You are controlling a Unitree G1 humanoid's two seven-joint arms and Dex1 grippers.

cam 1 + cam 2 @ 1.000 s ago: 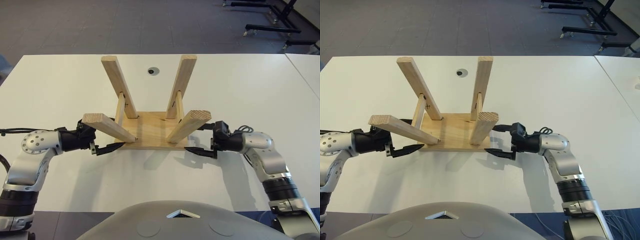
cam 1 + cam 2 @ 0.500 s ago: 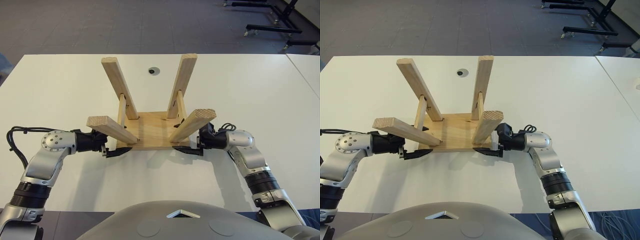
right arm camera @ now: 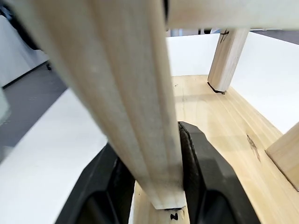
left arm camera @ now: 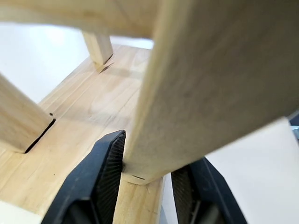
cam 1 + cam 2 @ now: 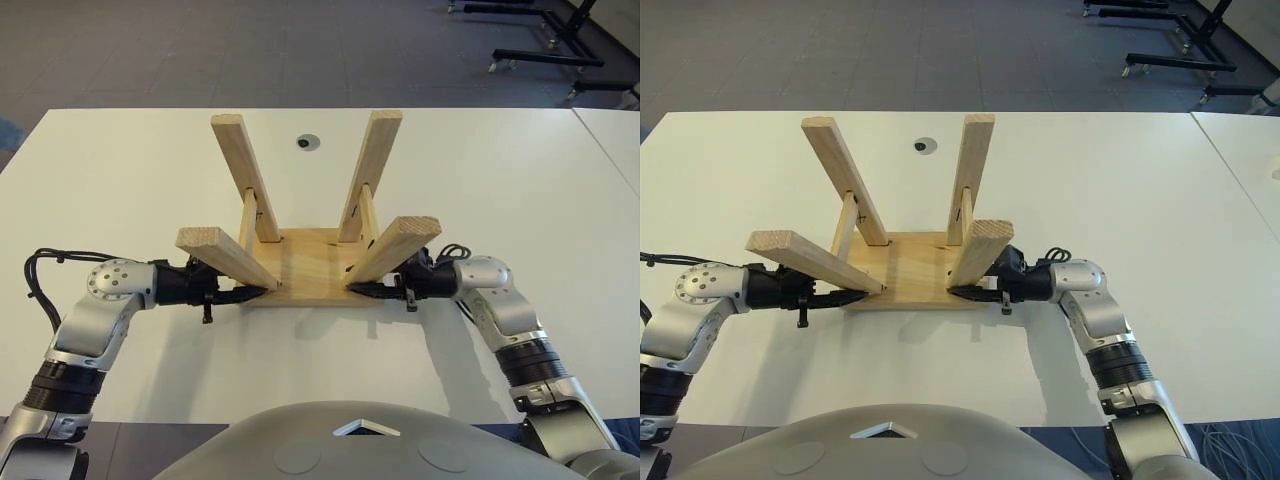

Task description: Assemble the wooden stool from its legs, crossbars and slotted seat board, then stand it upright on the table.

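The wooden stool lies upside down on the white table [image 5: 480, 180], its seat board [image 5: 305, 265] flat and four legs pointing up. Thin crossbars [image 5: 246, 213] join the legs on each side. My left gripper [image 5: 250, 292] is at the foot of the near-left leg [image 5: 222, 255], shut on it where it meets the board. The left wrist view has black fingers [image 4: 105, 172] on both sides of that leg [image 4: 210, 70]. My right gripper [image 5: 365, 290] is shut on the foot of the near-right leg [image 5: 395, 247], with its fingers [image 3: 198, 163] hugging the leg [image 3: 126, 84].
A small round cable hole [image 5: 304, 142] sits in the table behind the stool. A second table [image 5: 615, 130] adjoins on the right. Dark wheeled frames [image 5: 545, 40] stand on the floor beyond. Bare table surface lies left, right and in front of the stool.
Both grippers have moved inward from beside the seat board's front corners and shut on the bases of the two near legs. The stool has barely shifted.
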